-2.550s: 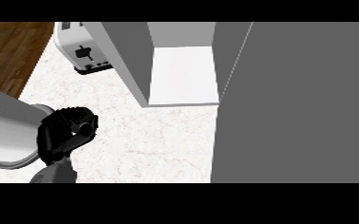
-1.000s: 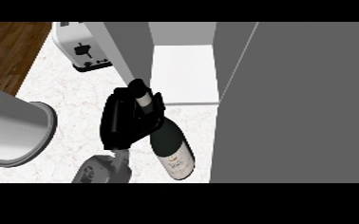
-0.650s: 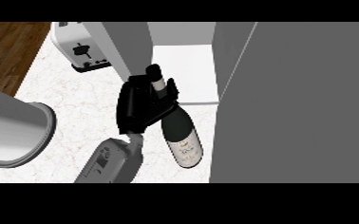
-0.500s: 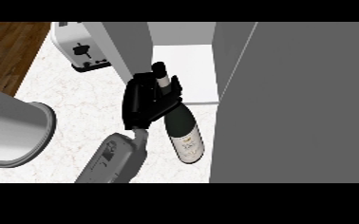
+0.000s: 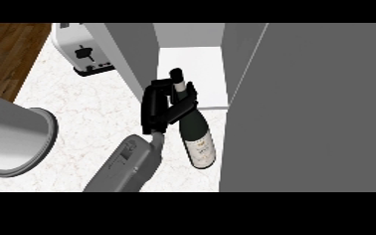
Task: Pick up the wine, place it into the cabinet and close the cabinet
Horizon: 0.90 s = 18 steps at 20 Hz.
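Observation:
The wine bottle (image 5: 197, 142) is dark with a white label. It hangs tilted over the counter, neck pointing toward the cabinet. My left hand (image 5: 163, 108) is shut on its shoulder and neck, with the grey forearm (image 5: 126, 164) coming in from the lower edge. The bottle's top (image 5: 176, 73) is just in front of the open cabinet's white shelf (image 5: 192, 64). The cabinet's grey door (image 5: 301, 109) stands open at the right, its edge close beside the bottle. My right hand does not show.
A silver toaster (image 5: 85, 55) stands at the back left on the white marble counter (image 5: 81, 104). A large grey round pot (image 5: 22, 139) sits at the left edge. The cabinet's left wall (image 5: 132, 55) rises just left of my hand. Wooden floor (image 5: 18, 50) lies beyond the counter.
My left hand came in from the left holding the bottle, and has carried it away from me and to the right, up to the cabinet opening. The bottle's neck now reaches the shelf's front.

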{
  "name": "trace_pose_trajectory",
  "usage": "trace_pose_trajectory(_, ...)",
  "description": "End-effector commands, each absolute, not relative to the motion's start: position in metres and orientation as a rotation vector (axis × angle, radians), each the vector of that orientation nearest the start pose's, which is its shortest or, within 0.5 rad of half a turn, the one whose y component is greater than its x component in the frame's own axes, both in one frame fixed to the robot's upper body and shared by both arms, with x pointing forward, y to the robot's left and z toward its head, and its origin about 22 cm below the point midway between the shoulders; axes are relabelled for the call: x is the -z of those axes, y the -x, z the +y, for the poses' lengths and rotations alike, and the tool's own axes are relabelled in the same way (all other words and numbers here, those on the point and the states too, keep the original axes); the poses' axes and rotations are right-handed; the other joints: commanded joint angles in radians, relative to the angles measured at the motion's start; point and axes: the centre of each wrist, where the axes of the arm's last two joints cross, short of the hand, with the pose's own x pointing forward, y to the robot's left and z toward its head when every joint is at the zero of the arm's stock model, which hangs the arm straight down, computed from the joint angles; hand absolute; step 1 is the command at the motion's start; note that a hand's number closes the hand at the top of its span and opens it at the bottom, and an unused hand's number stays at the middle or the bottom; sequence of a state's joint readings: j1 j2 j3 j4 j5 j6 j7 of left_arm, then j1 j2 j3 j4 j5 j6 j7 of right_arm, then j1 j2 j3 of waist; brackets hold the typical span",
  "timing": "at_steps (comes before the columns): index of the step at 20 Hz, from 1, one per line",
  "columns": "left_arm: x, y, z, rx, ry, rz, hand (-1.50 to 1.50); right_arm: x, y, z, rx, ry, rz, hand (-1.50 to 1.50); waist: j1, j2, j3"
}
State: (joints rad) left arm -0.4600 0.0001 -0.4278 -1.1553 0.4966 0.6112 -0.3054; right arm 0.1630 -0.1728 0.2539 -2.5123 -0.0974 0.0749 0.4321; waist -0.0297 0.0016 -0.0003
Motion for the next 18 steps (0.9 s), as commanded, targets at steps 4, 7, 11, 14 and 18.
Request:
trace_pose_trajectory(4, 0.017, -0.322, 0.089, -0.257, 0.087, -1.642, 1.50, -0.200, -0.088, -0.207, -0.291, -0.384, -1.931, -1.50, -0.015, 0.002, -0.001)
trace_pose_trajectory(7, 0.022, -0.323, 0.089, -0.278, 0.104, -1.652, 1.50, -0.209, -0.086, -0.214, -0.313, -0.368, -1.919, -1.50, -0.006, 0.002, -0.001)
trace_pose_trajectory(11, 0.027, -0.340, 0.095, -0.322, 0.110, -1.619, 1.50, -0.204, -0.090, -0.213, -0.344, -0.375, -1.926, -1.50, -0.015, 0.004, -0.001)
trace_pose_trajectory(14, 0.016, -0.338, 0.080, -0.330, 0.117, -1.606, 1.50, -0.198, -0.094, -0.220, -0.319, -0.352, -1.909, -1.50, -0.005, 0.001, 0.000)
trace_pose_trajectory(18, 0.009, -0.356, 0.078, -0.325, 0.068, -1.575, 1.50, -0.195, -0.094, -0.217, -0.316, -0.359, -1.906, -1.50, -0.016, 0.003, 0.000)
